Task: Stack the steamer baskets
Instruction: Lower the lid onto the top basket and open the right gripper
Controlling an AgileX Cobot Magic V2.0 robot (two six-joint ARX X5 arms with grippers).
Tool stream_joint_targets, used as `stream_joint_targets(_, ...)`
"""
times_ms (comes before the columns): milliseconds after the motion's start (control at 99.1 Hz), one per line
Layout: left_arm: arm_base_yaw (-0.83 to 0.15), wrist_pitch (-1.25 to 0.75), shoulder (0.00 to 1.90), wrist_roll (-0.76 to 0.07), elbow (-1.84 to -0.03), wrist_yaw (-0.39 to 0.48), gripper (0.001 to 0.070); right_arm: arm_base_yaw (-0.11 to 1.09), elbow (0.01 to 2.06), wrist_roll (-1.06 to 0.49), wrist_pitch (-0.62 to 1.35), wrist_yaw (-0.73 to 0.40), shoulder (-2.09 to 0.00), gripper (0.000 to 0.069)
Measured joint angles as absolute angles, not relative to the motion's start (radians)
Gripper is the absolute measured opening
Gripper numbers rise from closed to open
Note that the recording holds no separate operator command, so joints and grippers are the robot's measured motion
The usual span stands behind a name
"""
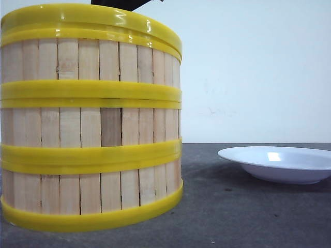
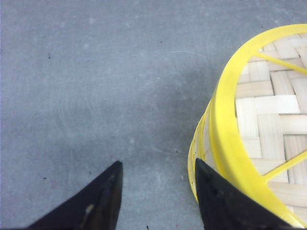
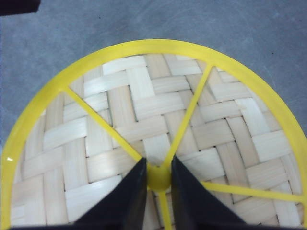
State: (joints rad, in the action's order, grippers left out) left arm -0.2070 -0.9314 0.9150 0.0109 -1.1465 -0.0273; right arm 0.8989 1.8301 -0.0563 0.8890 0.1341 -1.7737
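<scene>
Three steamer baskets stand stacked at the left of the front view: bottom (image 1: 88,192), middle (image 1: 62,126), top (image 1: 88,59). Over the top one lies the woven lid, its yellow rim (image 1: 93,18) a little tilted. My right gripper (image 3: 159,165) is above the lid's middle, shut on the yellow knob (image 3: 159,179); only a dark bit of it (image 1: 124,2) shows in front. My left gripper (image 2: 158,165) is open over bare table beside the stack, one finger (image 2: 211,196) close to the lid's rim (image 2: 225,120), with nothing between the fingers.
A white shallow plate (image 1: 279,163) lies on the grey table (image 1: 232,217) to the right of the stack, with a gap between them. A pale wall stands behind the table.
</scene>
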Motion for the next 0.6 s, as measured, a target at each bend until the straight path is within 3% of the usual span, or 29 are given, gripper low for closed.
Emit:
stream_joint_targets(252,-0.207,-0.931,0.915,0.011,-1.147,-0.028,0.0275,0.900,1.832,-0.057,0.893,0.130,-1.774,0.0072)
stream_joint_targets(444,-0.207,-0.931,0.915,0.011,-1.147,-0.028,0.0275,0.912,1.832,-0.064,0.900,0.145,-1.776,0.0338)
stream_joint_targets(595,-0.207,-0.931,0.915,0.011,-1.147,-0.028,0.0275,0.907,1.831,-0.064,0.902,0.133,-1.767,0.0402)
